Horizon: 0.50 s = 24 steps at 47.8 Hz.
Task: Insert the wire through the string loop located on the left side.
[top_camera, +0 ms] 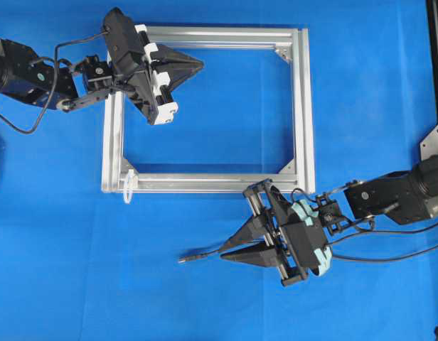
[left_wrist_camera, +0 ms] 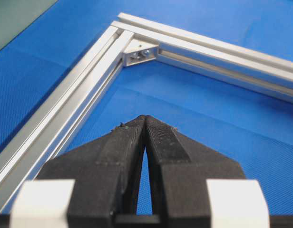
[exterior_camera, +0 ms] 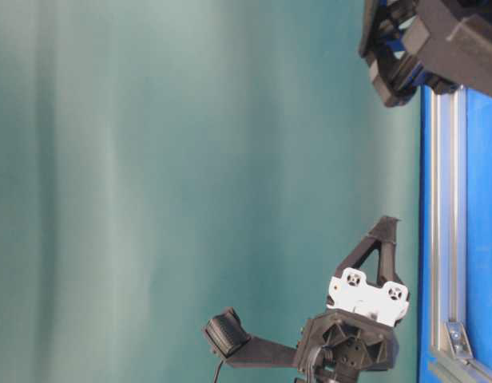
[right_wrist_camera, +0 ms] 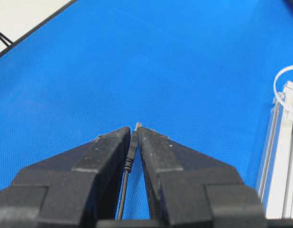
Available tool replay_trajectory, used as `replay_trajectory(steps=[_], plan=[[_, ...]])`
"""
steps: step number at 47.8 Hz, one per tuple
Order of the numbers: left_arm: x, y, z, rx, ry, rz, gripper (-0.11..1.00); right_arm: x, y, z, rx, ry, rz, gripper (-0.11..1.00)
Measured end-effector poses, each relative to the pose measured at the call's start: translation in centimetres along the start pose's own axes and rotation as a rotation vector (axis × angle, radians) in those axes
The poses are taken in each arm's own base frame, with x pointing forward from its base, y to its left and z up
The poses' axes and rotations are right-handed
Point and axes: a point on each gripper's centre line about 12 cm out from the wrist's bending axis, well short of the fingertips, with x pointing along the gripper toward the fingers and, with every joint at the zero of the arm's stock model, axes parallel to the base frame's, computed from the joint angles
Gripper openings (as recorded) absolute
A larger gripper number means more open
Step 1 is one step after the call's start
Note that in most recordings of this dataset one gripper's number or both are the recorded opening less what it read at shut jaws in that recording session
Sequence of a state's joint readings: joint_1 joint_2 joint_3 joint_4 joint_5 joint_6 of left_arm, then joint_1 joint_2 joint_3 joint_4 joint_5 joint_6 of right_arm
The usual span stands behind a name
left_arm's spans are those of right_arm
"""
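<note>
Right gripper [top_camera: 233, 252] low over the blue bench [top_camera: 361, 92], just below the frame's [top_camera: 302, 106] lower rail, pointing left; jaws slightly open, not yet holding the wire [top_camera: 198, 257]. Seen from the right wrist: plug seen through the gap between the two fingertips [right_wrist_camera: 153, 142], its tip just clearing them, cable trailing back down the gap. From overhead: plug end sticking out to the left of the gripper, silvery tip leftmost, above the cloth or on it, cannot tell which. Loop [top_camera: 127, 187] at the frame's lower-left corner, hanging outward off the rail; somewhat left of the plug tip and well above it in the overhead view, not yet threaded. Same loop at the right edge of the right wrist view, whitish, curving off the frame end. Left gripper [top_camera: 199, 65] over the frame's upper-left part, pointing right across the opening; jaws closed, tips touching, holding nothing.
</note>
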<state>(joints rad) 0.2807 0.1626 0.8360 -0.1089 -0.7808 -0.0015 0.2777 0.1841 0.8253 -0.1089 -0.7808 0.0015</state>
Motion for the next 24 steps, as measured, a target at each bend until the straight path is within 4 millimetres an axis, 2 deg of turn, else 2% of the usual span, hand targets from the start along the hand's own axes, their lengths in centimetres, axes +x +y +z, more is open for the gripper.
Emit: replay_trajectory(steps=[9, 24], plan=[[-0.6, -0.29, 0.38, 0.01, 0.011, -0.014, 0.0, 0.07, 0.03, 0.88, 0.009, -0.008, 0.001, -0.1], [-0.75, -0.26, 0.19, 0.003, 0.019, -0.014, 0.0, 0.26, 0.05, 0.88, 0.045, 0.009, 0.001, -0.1]])
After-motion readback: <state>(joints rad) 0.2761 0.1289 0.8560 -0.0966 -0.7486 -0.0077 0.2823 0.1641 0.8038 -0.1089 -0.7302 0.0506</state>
